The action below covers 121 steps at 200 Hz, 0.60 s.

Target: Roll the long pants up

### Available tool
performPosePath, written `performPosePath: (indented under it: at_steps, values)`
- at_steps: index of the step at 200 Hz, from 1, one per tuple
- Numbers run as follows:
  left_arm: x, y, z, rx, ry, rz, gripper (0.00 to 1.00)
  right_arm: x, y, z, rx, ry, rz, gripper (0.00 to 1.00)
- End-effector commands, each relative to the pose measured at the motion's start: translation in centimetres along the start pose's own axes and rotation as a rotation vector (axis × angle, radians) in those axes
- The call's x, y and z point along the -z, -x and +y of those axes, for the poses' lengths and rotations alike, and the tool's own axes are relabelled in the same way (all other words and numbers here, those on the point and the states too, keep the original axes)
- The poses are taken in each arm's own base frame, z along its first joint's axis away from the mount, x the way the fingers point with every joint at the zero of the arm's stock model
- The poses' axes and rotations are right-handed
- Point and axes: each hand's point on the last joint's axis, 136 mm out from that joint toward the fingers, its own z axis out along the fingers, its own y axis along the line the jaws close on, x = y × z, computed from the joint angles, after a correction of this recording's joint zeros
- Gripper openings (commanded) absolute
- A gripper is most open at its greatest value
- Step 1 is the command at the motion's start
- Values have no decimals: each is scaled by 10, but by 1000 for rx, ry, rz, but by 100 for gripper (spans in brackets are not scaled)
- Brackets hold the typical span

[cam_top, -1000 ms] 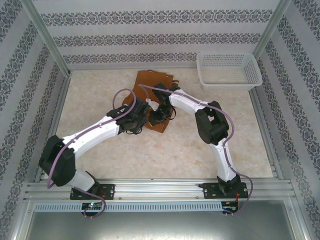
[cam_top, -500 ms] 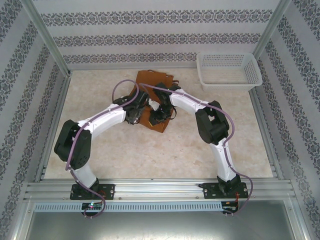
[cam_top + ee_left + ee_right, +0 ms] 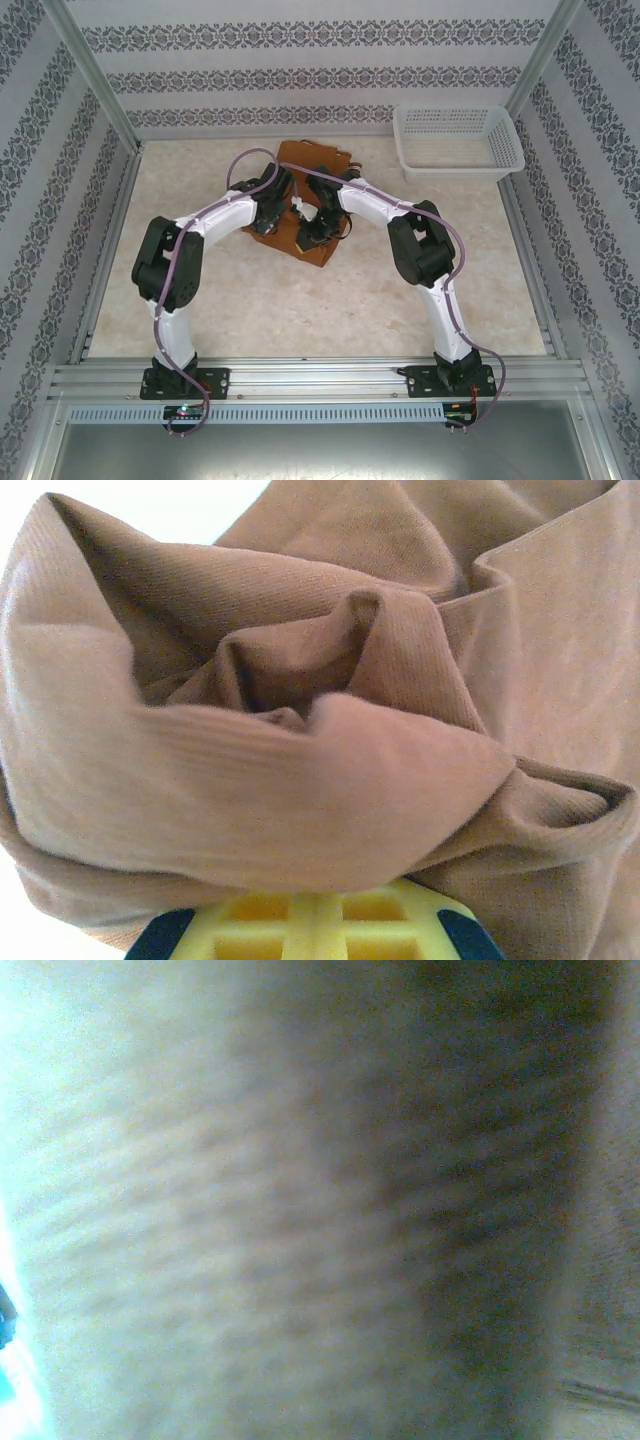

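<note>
Two grippers are sitting on the long pants (image 3: 305,158), which are lying bunched toward the far middle of the table (image 3: 300,310).

We're reading the left gripper (image 3: 283,197) as fully closed and pinching the pants. In its wrist view the rust-brown cloth (image 3: 300,770) is heaping in thick folds right over the yellow fingertip (image 3: 315,925). We're seeing the right gripper (image 3: 318,222) resting on the near part of the pants, just beside the left one. Its wrist view is giving us blurred ribbed fabric (image 3: 300,1210) pressed close to the lens, so we're not calling how far its jaws are apart or whether it's holding anything. We're also seeing a white basket (image 3: 458,140) sitting in the far right corner, well apart from the pants.
</note>
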Motion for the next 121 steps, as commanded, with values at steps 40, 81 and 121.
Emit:
performPosePath:
  at_steps: [40,81,121]
  values:
    - [-56,36,57,57,191,-37,0,40,-31,-32,-52,-279,-1,72]
    - [-59,25,56,70,169,17,0,87,-35,3,230,-738,-152,74]
    - [-60,14,56,89,143,65,0,63,-16,61,529,-978,-205,75]
